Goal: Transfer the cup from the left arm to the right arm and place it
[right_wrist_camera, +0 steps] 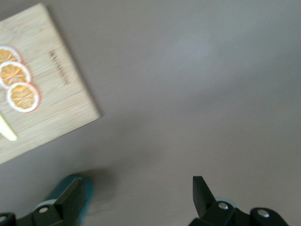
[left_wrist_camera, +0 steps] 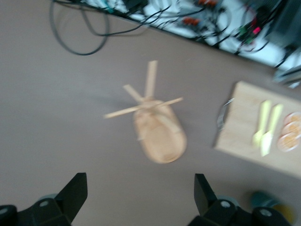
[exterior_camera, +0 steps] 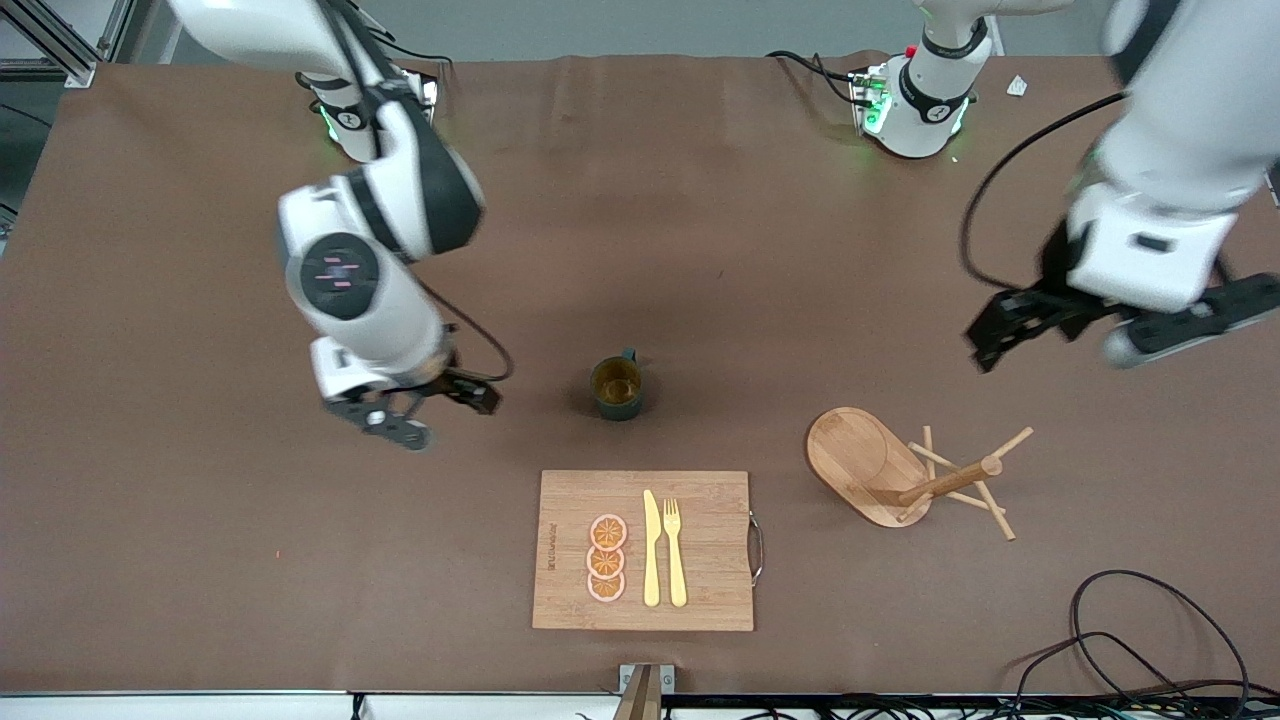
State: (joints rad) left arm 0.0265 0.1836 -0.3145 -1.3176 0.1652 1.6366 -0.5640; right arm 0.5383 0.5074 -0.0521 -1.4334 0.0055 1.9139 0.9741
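The cup [exterior_camera: 616,388], a small dark teal mug with a gold inside, stands upright on the brown table just farther from the front camera than the cutting board [exterior_camera: 644,550]. My right gripper [exterior_camera: 440,412] hangs open and empty well above the table beside the cup, toward the right arm's end. In the right wrist view a teal edge of the cup [right_wrist_camera: 87,184] shows by one finger of that gripper [right_wrist_camera: 138,194]. My left gripper [exterior_camera: 1090,330] is open and empty, up over the table near the left arm's end. The left wrist view has the gripper [left_wrist_camera: 140,193] and the cup [left_wrist_camera: 270,205] at the frame's corner.
The board carries a yellow knife [exterior_camera: 651,548], a fork [exterior_camera: 675,550] and three orange slices [exterior_camera: 606,558]. A wooden mug stand [exterior_camera: 880,465] lies tipped on its side toward the left arm's end. Black cables [exterior_camera: 1140,640] loop near the table's front corner.
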